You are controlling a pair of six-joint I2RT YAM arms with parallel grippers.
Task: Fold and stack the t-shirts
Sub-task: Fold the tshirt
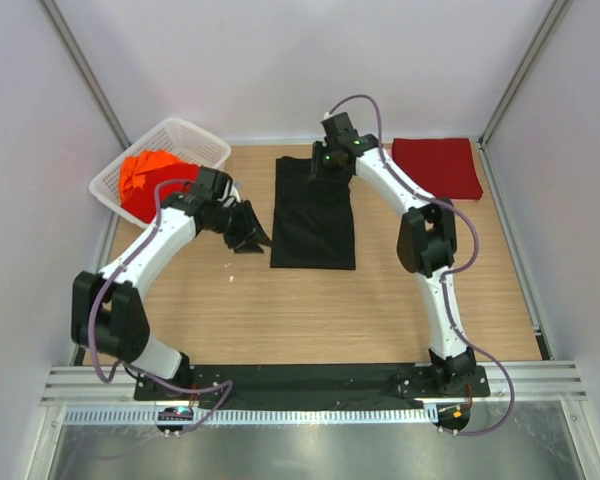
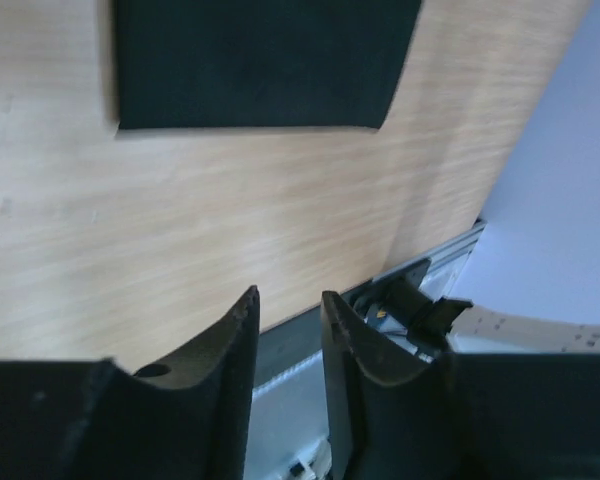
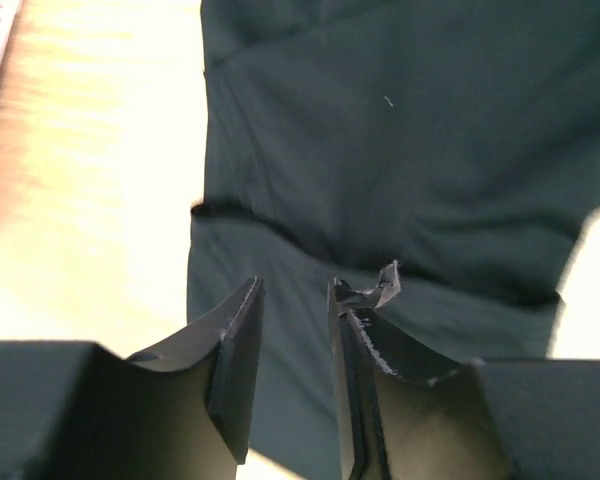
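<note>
A black t-shirt (image 1: 313, 213) lies on the wooden table as a long folded rectangle. It also fills the top of the left wrist view (image 2: 260, 60) and most of the right wrist view (image 3: 400, 150). My left gripper (image 1: 248, 232) hovers just off the shirt's left edge, open and empty (image 2: 288, 300). My right gripper (image 1: 325, 170) hangs over the shirt's far end, its fingers apart with nothing between them (image 3: 295, 290). A folded dark red t-shirt (image 1: 437, 167) rests at the back right. Bright orange-red t-shirts (image 1: 145, 178) are bunched in the basket.
The white lattice basket (image 1: 205, 140) stands at the back left corner. White walls close in the table on three sides. A black base plate and metal rail (image 1: 310, 380) run along the near edge.
</note>
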